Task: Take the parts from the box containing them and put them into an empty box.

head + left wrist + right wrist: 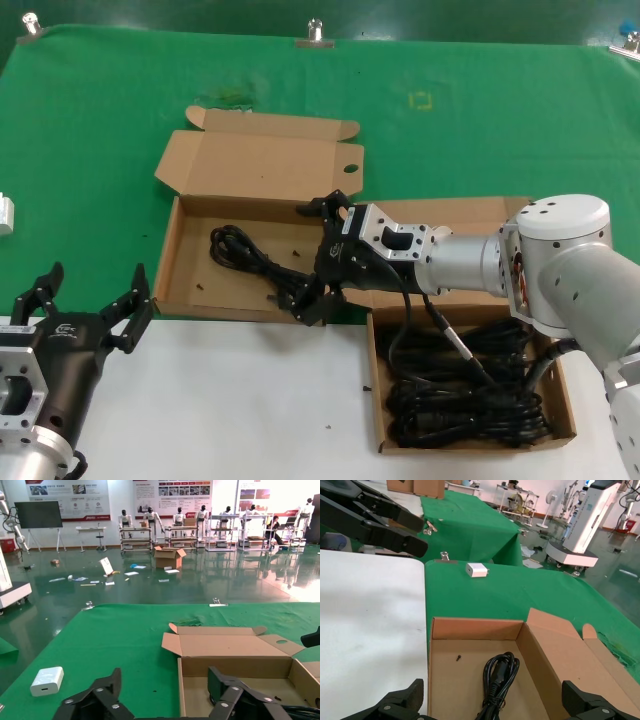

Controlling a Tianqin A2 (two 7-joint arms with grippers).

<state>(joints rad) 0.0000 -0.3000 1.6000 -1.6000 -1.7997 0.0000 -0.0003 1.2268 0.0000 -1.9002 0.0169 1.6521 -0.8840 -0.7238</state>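
Observation:
The box containing the parts point(375, 395), a shallow brown carton at the front right, holds several black cord bundles point(470, 390). To its left lies the other open carton, the empty box point(195, 270), lid folded back, with one looped black cord point(240, 250) on its floor. My right gripper point(318, 255) hangs open over this carton's near right corner, fingers either side of that cord's end. From the right wrist the cord point(497, 680) lies between the spread fingers point(395, 705) of the right gripper point(492, 712). My left gripper point(85, 295) waits open at the front left.
A white adapter point(5, 212) lies on the green cloth at the far left, also in the left wrist view as a white adapter point(46, 680). The front of the table is a white surface point(250, 400). Metal clips point(314, 35) hold the cloth's far edge.

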